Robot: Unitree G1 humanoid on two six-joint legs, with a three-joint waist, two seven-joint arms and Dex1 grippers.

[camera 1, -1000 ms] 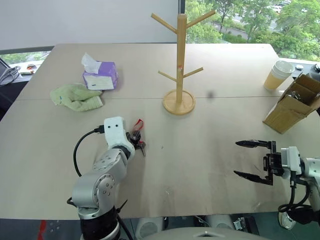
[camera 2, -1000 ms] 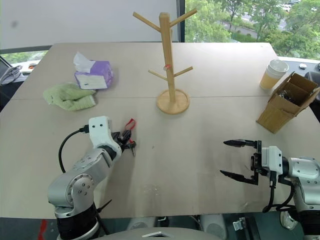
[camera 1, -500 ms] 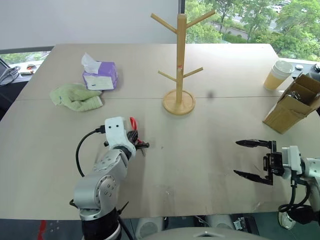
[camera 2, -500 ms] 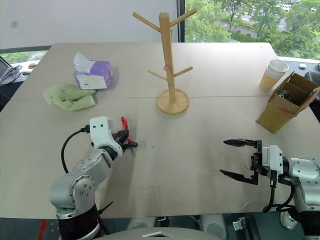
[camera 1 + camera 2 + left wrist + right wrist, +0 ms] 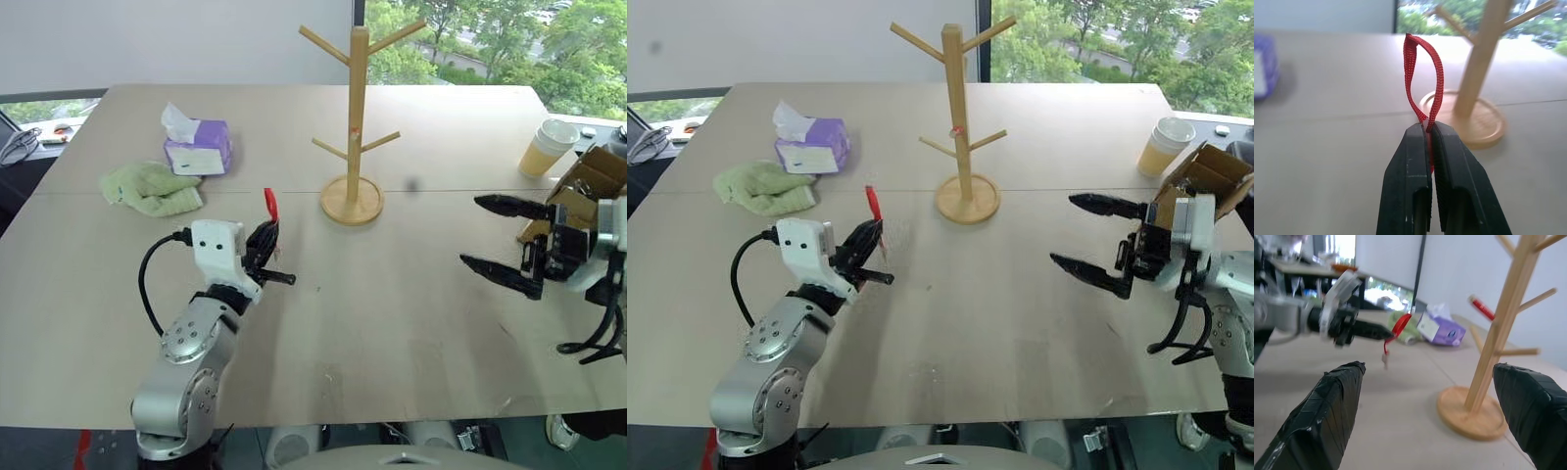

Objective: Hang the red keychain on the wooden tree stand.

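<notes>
Left pincer clamped on keychain, red loop upright, above desk; right pincer wide, holding nothing; stand between them, farther back.

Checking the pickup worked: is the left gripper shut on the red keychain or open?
Shut on it. The left gripper's black fingers are pressed together on the red keychain, whose cord loop stands up above the tips.

The wooden tree stand stands mid-table (tissue box to its left).
</notes>
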